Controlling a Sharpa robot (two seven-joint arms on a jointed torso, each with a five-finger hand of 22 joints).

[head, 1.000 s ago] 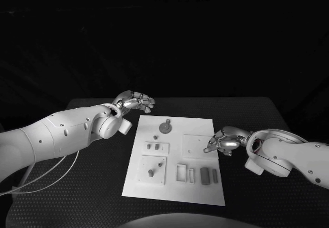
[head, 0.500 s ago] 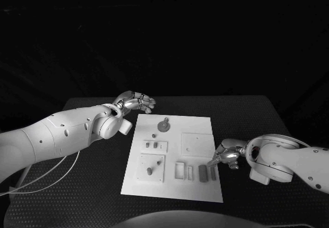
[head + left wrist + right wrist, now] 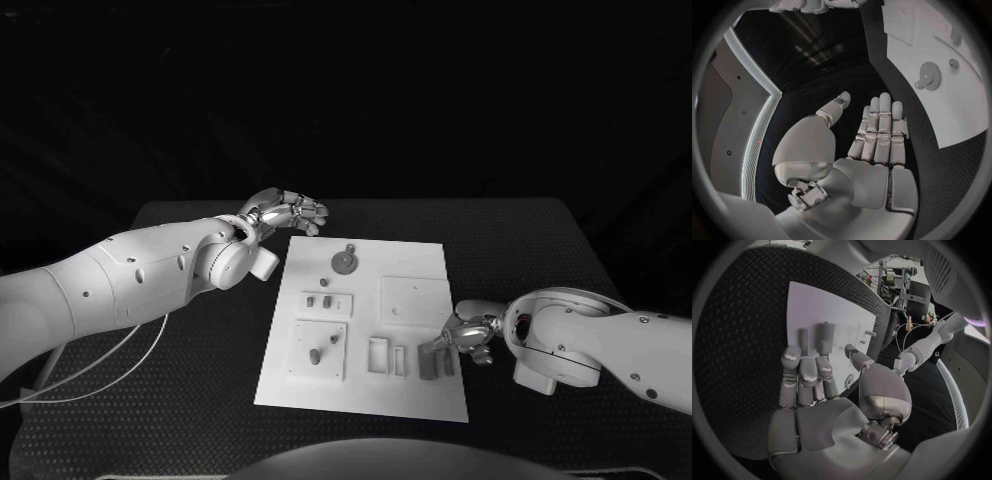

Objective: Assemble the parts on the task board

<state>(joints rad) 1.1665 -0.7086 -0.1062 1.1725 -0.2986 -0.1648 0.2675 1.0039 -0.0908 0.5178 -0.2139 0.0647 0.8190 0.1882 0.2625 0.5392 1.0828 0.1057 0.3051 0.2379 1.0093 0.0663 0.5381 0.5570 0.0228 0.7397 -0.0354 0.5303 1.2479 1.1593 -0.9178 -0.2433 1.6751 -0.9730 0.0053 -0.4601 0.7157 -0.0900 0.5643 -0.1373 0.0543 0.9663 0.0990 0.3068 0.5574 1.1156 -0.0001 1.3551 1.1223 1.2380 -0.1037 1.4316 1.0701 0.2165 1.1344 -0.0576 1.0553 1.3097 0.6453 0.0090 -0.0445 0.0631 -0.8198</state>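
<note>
On black table, white task board.

Overhead head camera, two wrist fisheyes

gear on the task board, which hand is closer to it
Left. The left hand hovers just beyond the board's far left corner, near the gear; the right hand is at the board's near right edge.

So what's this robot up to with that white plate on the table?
It is putting small parts together on the white task board. Its right hand is over the board's near right corner, beside two dark bar-shaped parts that lie there; whether it touches them cannot be told. Its left hand hovers off the board's far left corner, holding nothing. A gear-shaped part sits on the far end of the board.
</note>
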